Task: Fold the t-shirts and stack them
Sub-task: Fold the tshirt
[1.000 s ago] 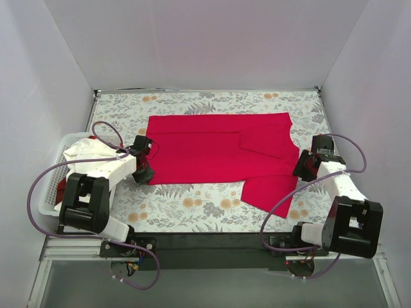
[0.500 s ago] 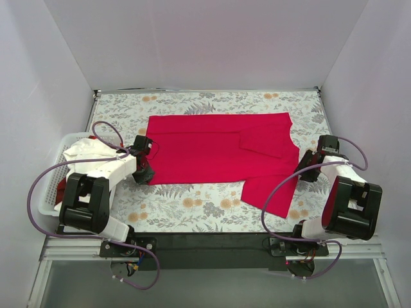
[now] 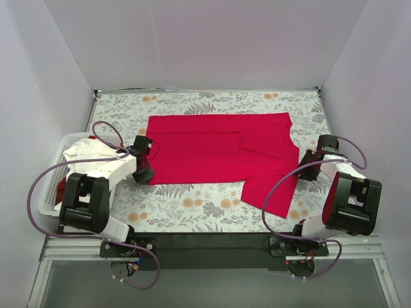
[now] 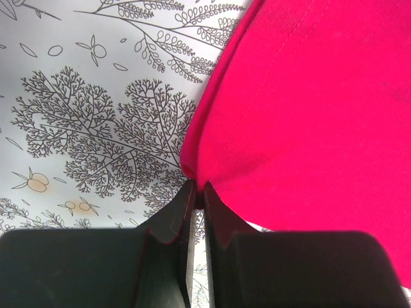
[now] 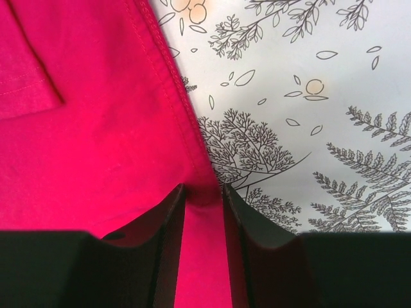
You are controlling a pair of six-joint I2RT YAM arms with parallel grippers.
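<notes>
A crimson red t-shirt lies spread flat on the floral cloth in the top view. My left gripper is at its near left corner. In the left wrist view the gripper is shut on that corner of the red shirt. My right gripper is at the shirt's right edge. In the right wrist view it is open by a narrow gap, its jaws straddling the hem of the red shirt. A white t-shirt and more red cloth lie in the basket.
The white slatted basket stands at the left edge, beside the left arm. The floral-patterned grey cloth covers the table. White walls close in the back and both sides. The dark front rail carries both arm bases.
The right arm has drawn its elbow up and back, and its gripper has shifted slightly right along the shirt's edge. The left arm and the shirt have hardly moved.
</notes>
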